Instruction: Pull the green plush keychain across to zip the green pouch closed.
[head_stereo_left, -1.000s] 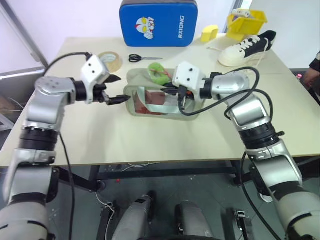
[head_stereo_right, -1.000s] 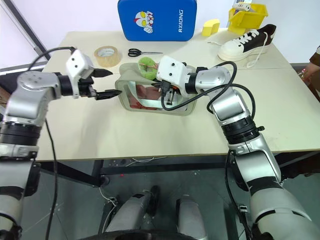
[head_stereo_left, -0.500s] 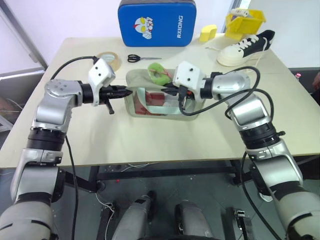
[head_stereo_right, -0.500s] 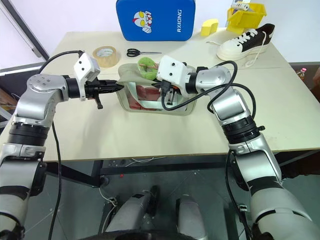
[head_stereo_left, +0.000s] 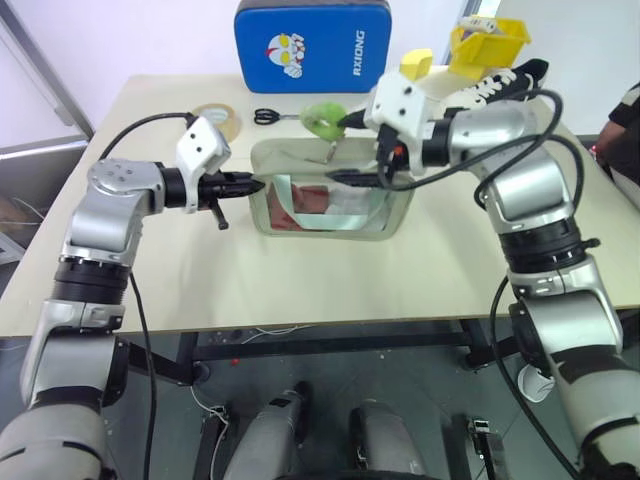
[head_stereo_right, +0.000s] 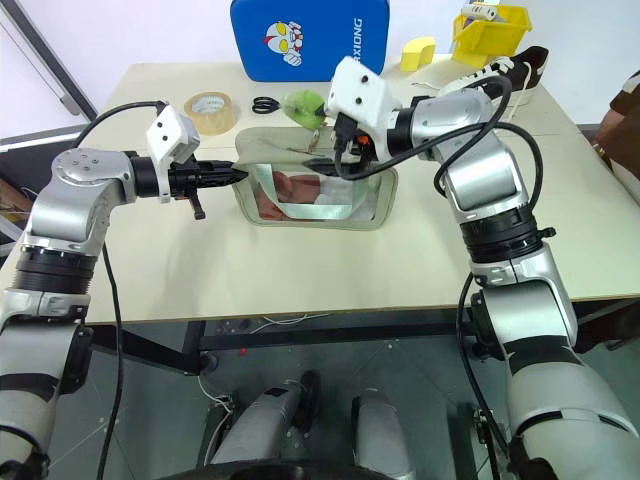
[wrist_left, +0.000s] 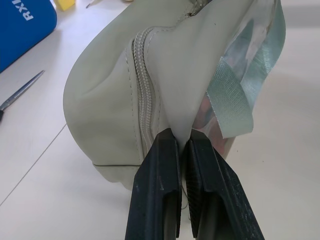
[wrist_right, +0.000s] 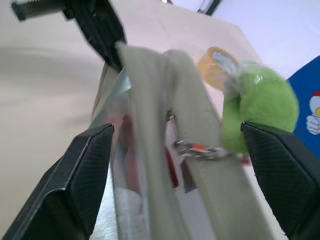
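The grey-green pouch (head_stereo_left: 330, 195) sits on the near middle of the table (head_stereo_left: 300, 280), clear window facing the robot. At its left end the left gripper (head_stereo_left: 250, 185) is clamped tight on the fabric beside the zipper, as it was half a second ago, whereas a second ago its fingers stood wide and short of the bag. That end now looks anchored.

The right gripper (head_stereo_left: 355, 150) has changed most. A second ago it was low and shut over the pouch's top; now it hangs above the right half of the top with its fingers spread wide, one near the top edge and one by the charm. The green plush keychain (head_stereo_left: 322, 117) has risen with it and sits just above the far top edge, left of the gripper. I cannot tell whether it is touching a finger or caught on it, but nothing pinches it.

My judgement: the pull has been released, so the charm needs regrasping before zipping.

Beyond lie the scissors (head_stereo_left: 275, 117), the tape roll (head_stereo_left: 222, 118) and the blue case (head_stereo_left: 315, 45).
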